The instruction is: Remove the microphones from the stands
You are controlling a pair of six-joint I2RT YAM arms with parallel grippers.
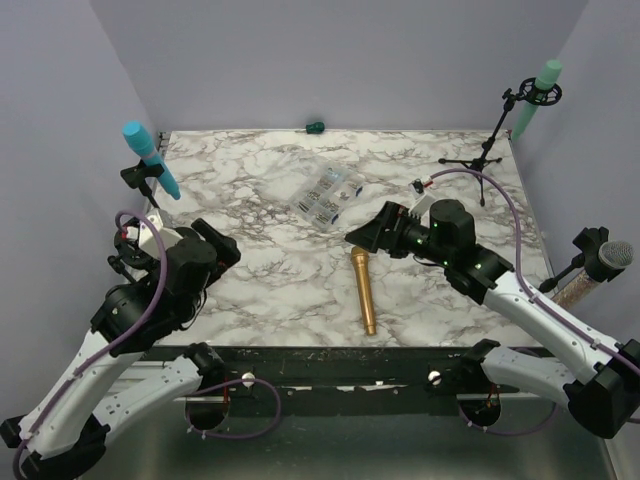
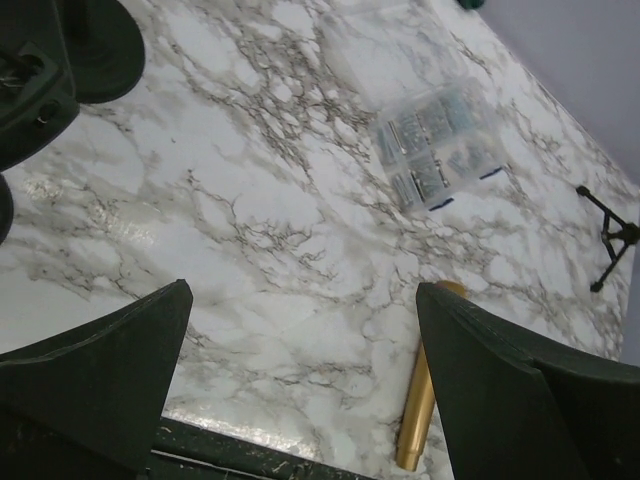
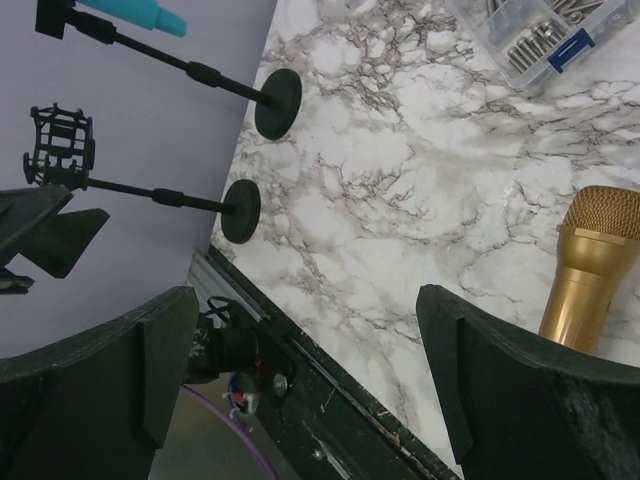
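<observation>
L tool point(image 2: 302, 300) & R tool point(image 3: 305, 300): fingers wide apart, both empty. The gold mic point(image 1: 363, 292) lies flat on desk point(image 1: 260, 290), head just beside R tool, untouched.

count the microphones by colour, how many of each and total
blue microphone, on a stand at the left: 1
green microphone, on the tripod at the back right: 1
gold microphone, lying on the table: 1
silver microphone, at the right edge: 1
total: 4
</observation>
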